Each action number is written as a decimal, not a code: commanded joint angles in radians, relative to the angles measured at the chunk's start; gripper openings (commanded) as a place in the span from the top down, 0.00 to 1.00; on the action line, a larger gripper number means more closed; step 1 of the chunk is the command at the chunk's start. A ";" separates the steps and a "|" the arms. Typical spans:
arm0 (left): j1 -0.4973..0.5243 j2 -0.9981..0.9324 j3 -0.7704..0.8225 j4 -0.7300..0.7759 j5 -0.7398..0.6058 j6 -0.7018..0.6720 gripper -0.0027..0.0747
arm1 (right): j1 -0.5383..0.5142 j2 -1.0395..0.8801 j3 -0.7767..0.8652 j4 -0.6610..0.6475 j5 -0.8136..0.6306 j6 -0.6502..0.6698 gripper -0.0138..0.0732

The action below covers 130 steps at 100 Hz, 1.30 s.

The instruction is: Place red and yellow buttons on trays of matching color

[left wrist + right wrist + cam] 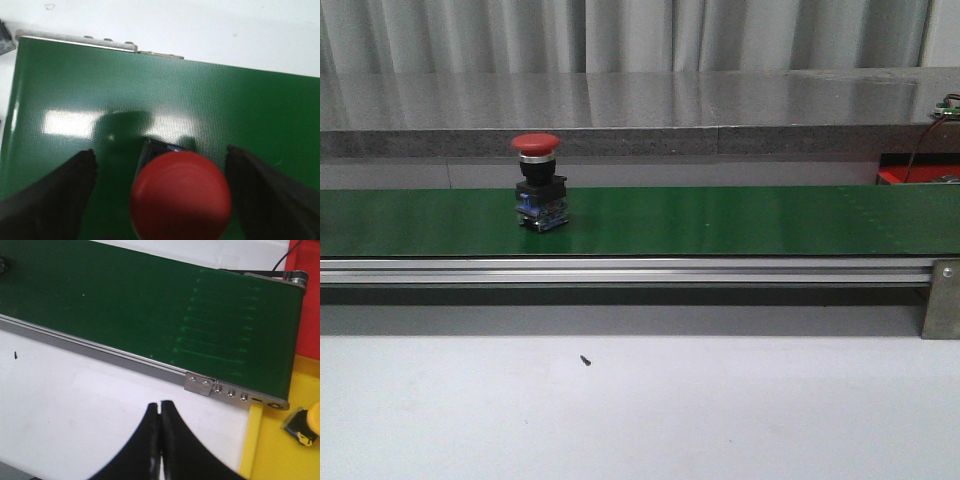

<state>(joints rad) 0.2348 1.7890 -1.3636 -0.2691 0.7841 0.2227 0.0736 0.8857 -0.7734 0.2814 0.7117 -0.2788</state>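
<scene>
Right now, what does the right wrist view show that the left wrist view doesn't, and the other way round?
Only the right wrist view shows a yellow tray with a yellow button on it, a red tray at the belt's end, and the right end effector, its fingers closed together. Only the left wrist view shows the red button standing on the belt between the open fingers of the left end effector. Both show the green conveyor belt and the white table.
</scene>
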 commanded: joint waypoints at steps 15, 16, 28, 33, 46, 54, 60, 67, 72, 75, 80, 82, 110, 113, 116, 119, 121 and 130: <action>-0.042 -0.154 -0.025 -0.040 -0.059 0.005 0.14 | 0.000 -0.012 -0.025 0.012 -0.058 -0.010 0.92; -0.042 -0.163 -0.025 -0.042 -0.059 0.005 0.14 | 0.000 -0.012 -0.025 0.012 -0.058 -0.010 0.92; -0.044 -0.251 -0.025 -0.046 -0.059 0.005 0.14 | 0.000 -0.012 -0.025 0.012 -0.058 -0.010 0.92; -0.044 -0.294 -0.020 -0.044 -0.064 0.012 0.14 | 0.000 -0.012 -0.025 0.012 -0.058 -0.010 0.92; -0.044 -0.434 0.054 -0.044 -0.126 0.055 0.14 | 0.000 -0.012 -0.025 0.012 -0.059 -0.010 0.92; -0.044 -0.548 0.151 -0.044 -0.188 0.068 0.14 | 0.000 -0.012 -0.025 0.012 -0.059 -0.010 0.92; -0.044 -0.628 0.229 -0.053 -0.232 0.085 0.14 | 0.000 -0.012 -0.025 0.012 -0.060 -0.010 0.92; -0.044 -0.732 0.330 -0.070 -0.281 0.085 0.14 | 0.000 -0.012 -0.025 0.012 -0.060 -0.010 0.92; -0.044 -0.816 0.408 -0.084 -0.299 0.085 0.14 | 0.000 -0.012 -0.025 0.012 -0.060 -0.010 0.92; -0.044 -0.857 0.456 -0.090 -0.305 0.085 0.14 | 0.000 -0.012 -0.025 0.012 -0.059 -0.010 0.92; -0.044 -0.939 0.519 -0.094 -0.309 0.085 0.17 | 0.000 -0.012 -0.025 0.012 -0.058 -0.010 0.92; -0.044 -0.959 0.545 -0.094 -0.309 0.085 0.18 | 0.000 -0.012 -0.025 0.012 -0.058 -0.010 0.92; -0.044 -1.258 0.768 -0.094 -0.316 0.092 0.88 | 0.000 -0.012 -0.025 0.013 -0.056 -0.010 0.79; -0.044 -1.275 0.776 -0.094 -0.318 0.092 0.95 | 0.000 -0.012 -0.025 0.014 -0.056 -0.010 0.72; -0.044 -1.283 0.782 -0.094 -0.323 0.092 0.99 | 0.000 -0.012 -0.025 0.014 -0.057 -0.010 0.66; -0.044 -1.289 0.784 -0.094 -0.326 0.092 0.99 | 0.000 -0.012 -0.025 0.014 -0.059 -0.010 0.60; -0.044 -1.291 0.785 -0.094 -0.326 0.092 0.99 | 0.000 -0.012 -0.025 0.015 -0.062 -0.010 0.54; -0.044 -1.294 0.787 -0.094 -0.330 0.092 0.99 | 0.000 -0.009 -0.029 0.020 -0.078 -0.011 0.29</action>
<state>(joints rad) 0.1961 0.4938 -0.5525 -0.3394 0.5382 0.3139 0.0736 0.8857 -0.7734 0.2814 0.7077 -0.2788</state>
